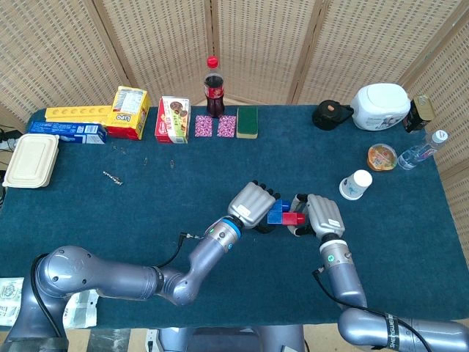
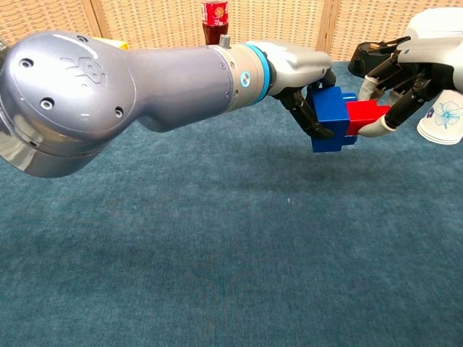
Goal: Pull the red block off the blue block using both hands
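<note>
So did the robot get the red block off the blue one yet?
Not yet. Done: the left hand grips the blue block and the right hand grips the red block, both lifted above the table. The blocks are joined; pulling them apart is left.

Bright, even indoor light in both views. Soft shadow on the worktop (image 2: 217, 238) beneath the raised arm; glossy highlights on its grey casing. Sharp focus.
</note>
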